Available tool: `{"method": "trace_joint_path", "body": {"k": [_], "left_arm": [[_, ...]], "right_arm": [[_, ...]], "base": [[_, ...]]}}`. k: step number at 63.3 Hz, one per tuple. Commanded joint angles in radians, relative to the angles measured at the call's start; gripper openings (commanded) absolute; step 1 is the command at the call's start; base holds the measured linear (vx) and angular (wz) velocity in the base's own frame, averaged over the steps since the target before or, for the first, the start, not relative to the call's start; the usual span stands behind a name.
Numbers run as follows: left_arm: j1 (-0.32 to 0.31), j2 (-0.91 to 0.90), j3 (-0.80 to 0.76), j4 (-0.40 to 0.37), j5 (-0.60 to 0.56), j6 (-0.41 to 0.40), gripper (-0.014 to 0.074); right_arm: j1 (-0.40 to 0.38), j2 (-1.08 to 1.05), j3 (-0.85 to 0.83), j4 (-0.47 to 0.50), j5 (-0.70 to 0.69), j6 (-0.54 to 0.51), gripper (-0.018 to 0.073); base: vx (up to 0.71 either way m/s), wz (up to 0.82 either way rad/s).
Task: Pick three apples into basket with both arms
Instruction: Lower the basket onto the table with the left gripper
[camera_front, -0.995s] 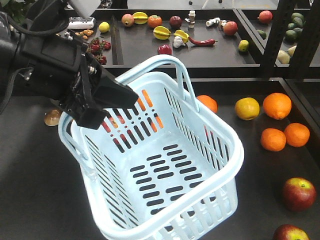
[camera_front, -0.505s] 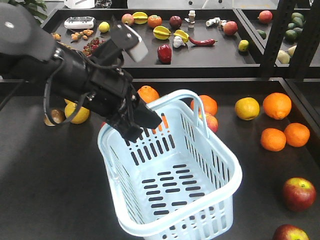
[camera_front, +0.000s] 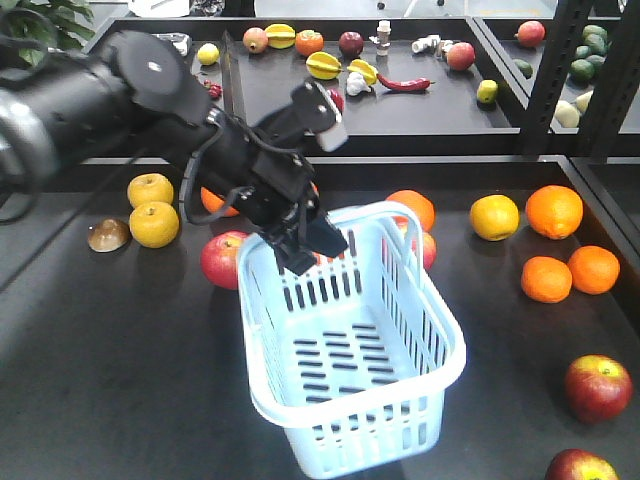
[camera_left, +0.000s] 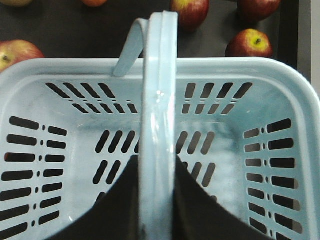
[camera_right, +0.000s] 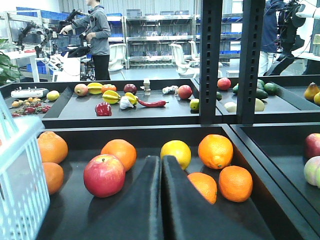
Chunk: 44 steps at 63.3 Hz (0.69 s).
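The basket tilts over the middle of the dark table, with the left gripper clamped on its handle. Two apples lie apart from it, near the table's front right corner. The right gripper is closed and empty, facing oranges.

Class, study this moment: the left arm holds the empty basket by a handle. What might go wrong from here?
1. The left tool pinches only one thin handle of the basket; it may swing or slip.
2. The basket is close to a brighter red apple and an orange; lowering it could knock them rolling.
3. The dark apples lie far off, so a wrong pick seems possible.
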Motion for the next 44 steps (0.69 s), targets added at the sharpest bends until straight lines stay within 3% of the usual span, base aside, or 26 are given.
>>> {"method": "trace_joint_path", "body": {"k": [1, 27, 44], "left_arm": [[-0.013, -0.004, -0.067, -0.048, -0.008, 0.013, -0.0006], [-0.013, 0.067, -0.086, -0.050, -0.053, 0.015, 0.0011], [-0.013, 0.067, -0.086, -0.051, -0.100, 0.015, 0.0138]], "right_arm": [[-0.007, -0.012, 0.013, -0.009, -0.071, -0.008, -0.0005], [-0.007, -0.012, 0.013, -0.009, -0.071, -0.008, -0.0005], [-0.007, -0.012, 0.013, -0.009, -0.071, -0.008, -0.0005]], "base": [[0.00, 0.00], [0.00, 0.00], [0.00, 0.00]]}}
